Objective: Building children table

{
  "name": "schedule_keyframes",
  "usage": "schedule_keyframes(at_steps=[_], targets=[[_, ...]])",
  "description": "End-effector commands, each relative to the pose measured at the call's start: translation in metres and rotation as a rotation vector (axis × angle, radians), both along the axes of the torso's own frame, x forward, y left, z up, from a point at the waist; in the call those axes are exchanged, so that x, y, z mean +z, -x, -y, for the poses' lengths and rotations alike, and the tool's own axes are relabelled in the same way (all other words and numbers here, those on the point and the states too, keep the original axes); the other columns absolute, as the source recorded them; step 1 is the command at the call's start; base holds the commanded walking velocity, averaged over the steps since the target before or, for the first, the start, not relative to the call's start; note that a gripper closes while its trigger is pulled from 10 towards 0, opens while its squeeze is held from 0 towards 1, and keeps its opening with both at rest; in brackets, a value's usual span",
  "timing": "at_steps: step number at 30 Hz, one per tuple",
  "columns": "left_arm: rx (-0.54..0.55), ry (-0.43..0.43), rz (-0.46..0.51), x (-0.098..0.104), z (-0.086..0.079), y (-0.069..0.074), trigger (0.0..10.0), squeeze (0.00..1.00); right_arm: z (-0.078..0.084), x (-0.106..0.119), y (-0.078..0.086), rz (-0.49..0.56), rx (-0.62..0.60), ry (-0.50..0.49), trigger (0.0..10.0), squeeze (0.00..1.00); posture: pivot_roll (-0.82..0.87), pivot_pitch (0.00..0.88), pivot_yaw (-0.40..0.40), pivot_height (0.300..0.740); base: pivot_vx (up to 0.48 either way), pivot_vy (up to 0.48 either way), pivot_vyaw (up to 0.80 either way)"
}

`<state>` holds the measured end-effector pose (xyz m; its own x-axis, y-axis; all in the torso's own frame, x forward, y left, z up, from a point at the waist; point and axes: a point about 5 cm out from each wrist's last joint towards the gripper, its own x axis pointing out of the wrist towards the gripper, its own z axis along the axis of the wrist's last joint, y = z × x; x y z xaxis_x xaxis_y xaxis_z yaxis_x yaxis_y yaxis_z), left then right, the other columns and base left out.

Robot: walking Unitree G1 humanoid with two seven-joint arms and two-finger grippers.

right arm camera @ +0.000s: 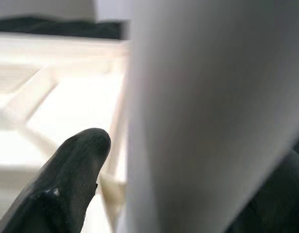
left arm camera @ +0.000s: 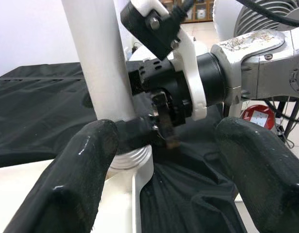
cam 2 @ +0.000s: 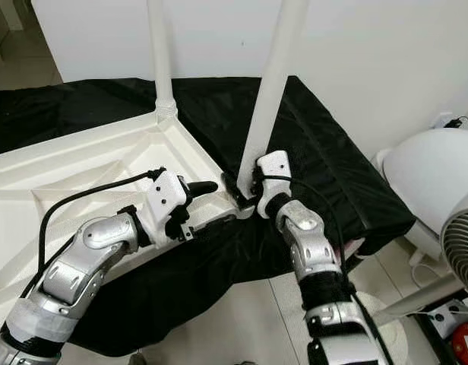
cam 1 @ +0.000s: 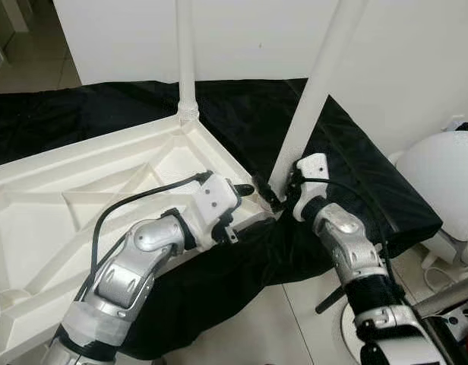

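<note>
The upturned tabletop (cam 1: 82, 190) is plain cream-white, its ribbed underside the same shade throughout. Both legs, the far leg (cam 1: 186, 53) at twelve o'clock and the near leg (cam 1: 314, 91) at two o'clock, are glossy white without markings. Beneath them lies a black cloth (cam 1: 355, 175), matte and unpatterned. The left gripper (cam 1: 245, 189) and right gripper (cam 1: 270, 199) have glossy black fingers (left arm camera: 76, 170) on white housings, with brushed silver arms and black cables. The wall (cam 1: 416, 53) is off-white, the floor tiles (cam 1: 241, 327) pale beige. At three o'clock sits a white fan (cam 2: 428, 182) with a grey grille.
</note>
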<state>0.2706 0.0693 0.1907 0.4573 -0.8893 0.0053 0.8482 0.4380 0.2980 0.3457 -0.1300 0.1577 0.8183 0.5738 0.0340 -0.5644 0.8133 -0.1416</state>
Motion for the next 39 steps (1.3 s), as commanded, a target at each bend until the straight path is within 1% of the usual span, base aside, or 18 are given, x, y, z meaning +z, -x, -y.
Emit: schedule_keyframes(at_steps=[1,4,5,6,7,8,15,18,19,24,29,30,31,33,34,36,38,39], targets=[[0.002,-0.007,-0.002,-0.002,-0.001,0.001,10.0,0.0,0.0,-0.002,-0.001,-0.003,0.023,0.023,10.0,0.0,0.05,0.044,-0.034,0.74,0.0,0.0,0.0],[0.004,-0.008,-0.001,-0.001,-0.002,0.001,10.0,0.0,-0.001,-0.004,-0.003,-0.005,0.061,0.065,10.0,0.0,0.07,0.041,-0.035,0.74,0.0,0.0,0.0],[0.004,-0.009,0.0,-0.001,-0.003,0.002,10.0,0.0,-0.001,-0.006,-0.003,-0.011,0.081,0.083,4.6,0.0,0.07,0.042,-0.035,0.74,0.0,0.0,0.0],[0.004,-0.01,0.0,-0.001,-0.003,0.002,10.0,0.0,-0.001,-0.007,-0.004,-0.015,0.098,0.093,2.7,0.0,0.07,0.04,-0.036,0.74,0.0,0.0,0.0],[0.004,-0.01,0.0,-0.001,-0.003,0.002,10.0,0.0,-0.001,-0.007,-0.004,-0.015,0.098,0.093,2.7,0.0,0.07,0.04,-0.036,0.74,0.0,0.0,0.0],[0.004,-0.01,0.001,-0.001,-0.003,0.002,10.0,0.0,-0.001,-0.007,-0.005,-0.02,0.108,0.095,0.0,0.0,0.07,0.04,-0.036,0.74,0.0,0.0,0.0],[0.007,-0.01,0.003,-0.001,-0.003,0.002,10.0,0.0,0.005,-0.008,-0.008,-0.026,0.111,0.101,0.0,0.0,0.07,0.037,-0.036,0.74,0.0,0.0,0.0],[0.008,0.001,0.003,0.001,-0.003,0.002,10.0,0.0,0.008,-0.008,-0.009,-0.033,0.092,0.08,0.0,0.0,0.07,0.042,-0.036,0.74,0.0,0.0,0.0],[0.008,-0.009,0.003,0.0,-0.003,0.002,10.0,0.0,0.009,-0.008,-0.008,-0.039,0.082,0.064,10.0,0.0,0.07,0.043,-0.036,0.74,0.0,0.0,0.0],[0.01,-0.035,0.004,-0.003,-0.003,0.002,10.0,0.0,0.01,-0.01,-0.009,-0.063,0.005,-0.002,10.0,0.0,0.07,0.051,-0.04,0.74,0.0,0.0,0.0],[0.011,-0.034,-0.001,-0.003,-0.003,0.002,10.0,0.0,0.008,-0.011,-0.007,-0.07,-0.045,-0.046,10.0,0.0,0.07,0.054,-0.038,0.74,0.0,0.0,0.0],[0.013,-0.031,-0.003,-0.003,-0.004,0.002,10.0,0.0,0.006,-0.01,-0.005,-0.071,-0.095,-0.063,10.0,0.0,0.07,0.062,-0.044,0.74,0.0,0.0,0.0],[0.013,-0.031,-0.003,-0.003,-0.004,0.002,10.0,0.0,0.006,-0.01,-0.005,-0.071,-0.095,-0.063,10.0,0.0,0.07,0.062,-0.044,0.74,0.0,0.0,0.0],[0.017,-0.035,-0.003,-0.004,-0.005,0.003,10.0,0.0,0.0,-0.011,-0.002,-0.086,-0.184,-0.104,10.0,0.0,0.07,0.059,-0.041,0.74,0.0,0.0,0.0],[0.017,-0.035,-0.003,-0.004,-0.005,0.003,10.0,0.0,0.0,-0.011,-0.002,-0.086,-0.184,-0.104,10.0,0.0,0.07,0.059,-0.041,0.74,0.0,0.0,0.0],[0.012,-0.025,-0.011,-0.004,-0.005,0.005,10.0,0.0,-0.009,-0.013,0.005,-0.092,-0.302,-0.145,10.0,0.0,0.06,0.068,-0.045,0.74,0.0,0.0,0.0],[0.01,-0.025,-0.012,-0.004,-0.005,0.006,10.0,0.0,-0.012,-0.013,0.007,-0.097,-0.334,-0.165,10.0,0.0,0.06,0.068,-0.045,0.74,0.0,0.0,0.0],[0.009,-0.026,-0.014,-0.004,-0.005,0.006,10.0,0.0,-0.014,-0.014,0.009,-0.096,-0.398,-0.185,10.0,0.0,0.06,0.069,-0.047,0.74,0.0,0.0,0.0]])
